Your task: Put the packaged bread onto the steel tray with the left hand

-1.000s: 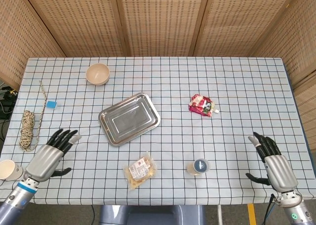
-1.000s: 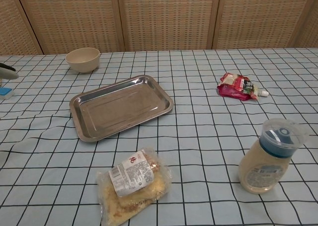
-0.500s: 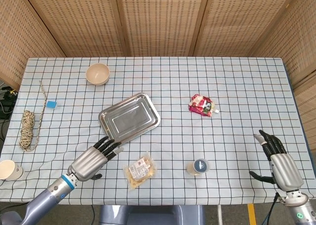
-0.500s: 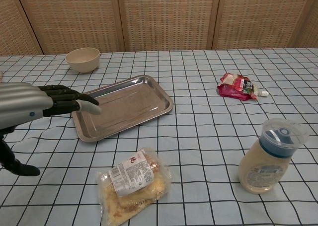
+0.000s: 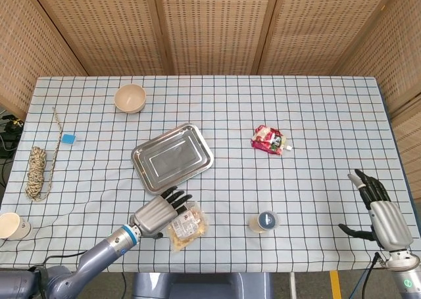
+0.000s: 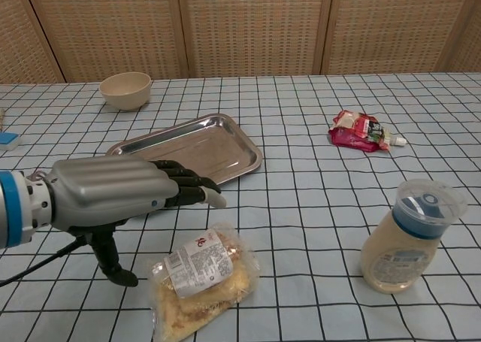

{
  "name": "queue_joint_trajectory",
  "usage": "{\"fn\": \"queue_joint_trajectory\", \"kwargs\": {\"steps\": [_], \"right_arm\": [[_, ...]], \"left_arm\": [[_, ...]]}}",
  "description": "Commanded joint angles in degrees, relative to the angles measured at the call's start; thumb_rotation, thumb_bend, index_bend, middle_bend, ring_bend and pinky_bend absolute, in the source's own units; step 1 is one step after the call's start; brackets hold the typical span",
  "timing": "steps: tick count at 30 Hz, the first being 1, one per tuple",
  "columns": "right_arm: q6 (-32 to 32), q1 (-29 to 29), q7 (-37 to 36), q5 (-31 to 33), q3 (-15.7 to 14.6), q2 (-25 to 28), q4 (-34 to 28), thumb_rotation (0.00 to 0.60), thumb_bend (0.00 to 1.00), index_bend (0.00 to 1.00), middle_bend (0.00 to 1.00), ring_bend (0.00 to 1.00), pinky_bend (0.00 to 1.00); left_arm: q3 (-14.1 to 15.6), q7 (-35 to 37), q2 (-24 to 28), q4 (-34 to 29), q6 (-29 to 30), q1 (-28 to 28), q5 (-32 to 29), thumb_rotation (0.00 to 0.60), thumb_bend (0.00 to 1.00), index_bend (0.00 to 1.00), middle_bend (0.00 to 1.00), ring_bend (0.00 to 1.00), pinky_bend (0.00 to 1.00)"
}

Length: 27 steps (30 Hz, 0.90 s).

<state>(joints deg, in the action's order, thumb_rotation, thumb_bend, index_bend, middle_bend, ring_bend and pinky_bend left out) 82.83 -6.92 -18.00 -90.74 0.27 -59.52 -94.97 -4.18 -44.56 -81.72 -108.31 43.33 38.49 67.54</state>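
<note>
The packaged bread lies flat on the checked cloth near the table's front edge. The steel tray sits empty just behind it, turned at a slant. My left hand hovers over the bread's left end with fingers stretched out and thumb hanging down, holding nothing. My right hand stays at the table's front right corner, fingers apart, empty; the chest view does not show it.
A capped bottle stands right of the bread. A red snack pouch lies further back. A beige bowl, a blue block, a rope coil and a paper cup occupy the left side.
My left hand has swept from the table's left edge rightward to just above the bread's left end. My right hand has drifted slightly right and back toward the corner.
</note>
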Motion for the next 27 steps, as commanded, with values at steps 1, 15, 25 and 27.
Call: {"fn": "queue_joint_trajectory", "kwargs": {"steps": [1, 15, 25, 27], "right_arm": [[0.0, 0.0, -0.7, 0.2, 0.2, 0.3, 0.1, 0.600, 0.04, 0.02, 0.00, 0.00, 0.00], [0.3, 0.2, -2.9, 0.5, 0.7, 1.0, 0.5, 0.600, 0.04, 0.02, 0.00, 0.00, 0.00], [0.9, 0.5, -2.6, -0.2, 0.6, 1.0, 0.2, 0.600, 0.04, 0.02, 0.00, 0.00, 0.00], [1.0, 0.5, -2.6, -0.1, 0.7, 1.1, 0.2, 0.600, 0.04, 0.02, 0.00, 0.00, 0.00]], "left_arm": [[0.4, -3.3, -2.6, 0.9, 0.1, 3.0, -4.2, 0.600, 0.00, 0.00, 0.00, 0.00, 0.00], [4.6, -8.7, -10.1, 4.3, 6.1, 7.7, -10.3, 0.600, 0.10, 0.22, 0.03, 0.06, 0.16], [6.9, -2.6, -9.9, 7.4, 12.8, 4.4, -1.4, 0.600, 0.42, 0.57, 0.32, 0.31, 0.36], [6.7, -1.2, -8.8, 7.1, 13.6, 4.1, -0.2, 0.600, 0.42, 0.57, 0.32, 0.31, 0.36]]}}
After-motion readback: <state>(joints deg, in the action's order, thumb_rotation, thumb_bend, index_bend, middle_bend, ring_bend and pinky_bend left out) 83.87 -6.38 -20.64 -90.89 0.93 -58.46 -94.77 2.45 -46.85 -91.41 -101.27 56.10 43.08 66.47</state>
